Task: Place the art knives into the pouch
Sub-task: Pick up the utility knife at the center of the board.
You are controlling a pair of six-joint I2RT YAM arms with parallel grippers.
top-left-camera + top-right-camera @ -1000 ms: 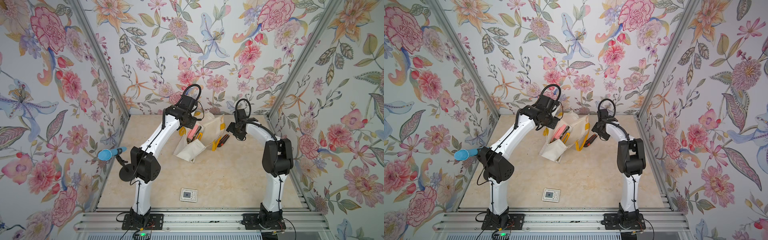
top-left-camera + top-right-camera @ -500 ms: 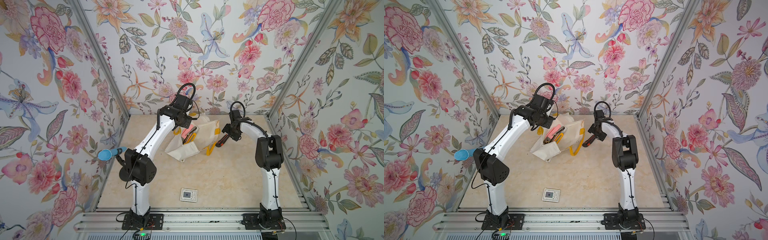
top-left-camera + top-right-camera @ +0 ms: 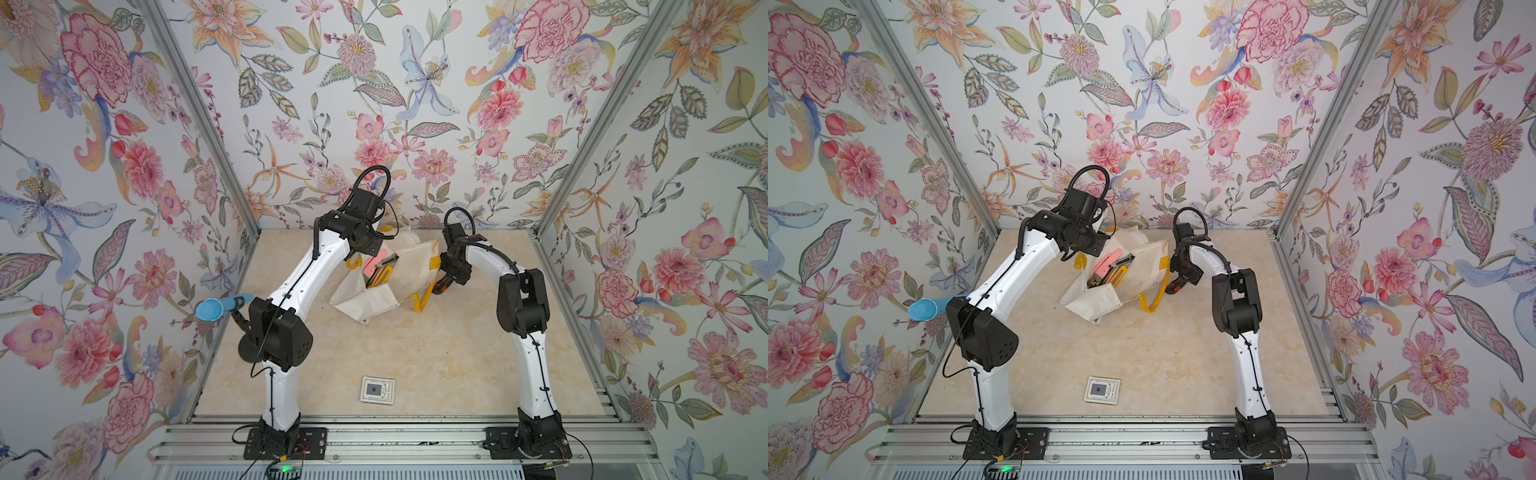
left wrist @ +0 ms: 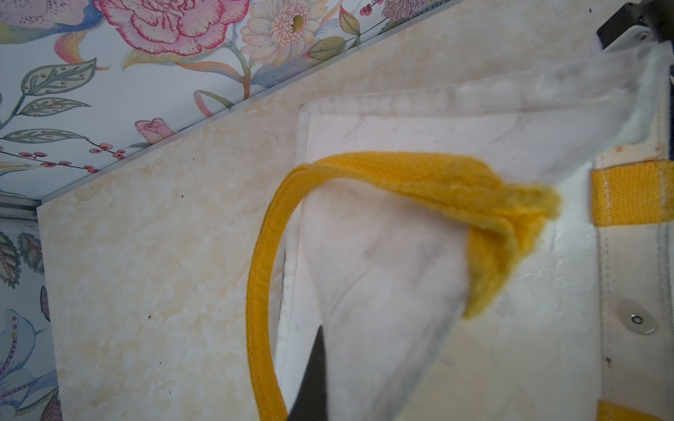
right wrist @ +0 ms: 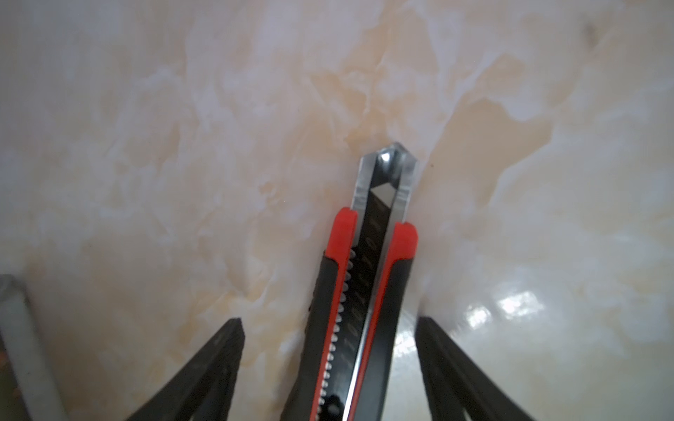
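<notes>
Canvas gives the pouch [image 3: 365,301] its slump. In both top views it lies crumpled toward the back of the tabletop [image 3: 415,353], its mouth gaping, with a pink tool [image 3: 374,264] and other things inside. The art knife [image 3: 441,286] is not in it. It lies flat on the tabletop just beside the pouch, near a loose yellow handle [image 3: 419,299].

In the left wrist view, the left fingers [image 4: 383,273] show only as a dark edge and are pressed together. They seem to pinch the bunched end of the second handle [image 4: 419,171], which would hold the soft mouth open.

In the right wrist view, the right fingers [image 5: 219,364] stand spread on either side of the knife, clear of it and gripping nothing. The knife looks light, stiff and narrow, with its blade drawn back inside the bright metal nose [image 5: 386,171]. Its black rubbery body with red trim should offer friction, while the nose looks slick and is best avoided. The soundest hold is probably across the narrow body near mid-length, so the knife does not tip nose-down. Since it lies flat, the fingers would need to come very low to the tabletop.
</notes>
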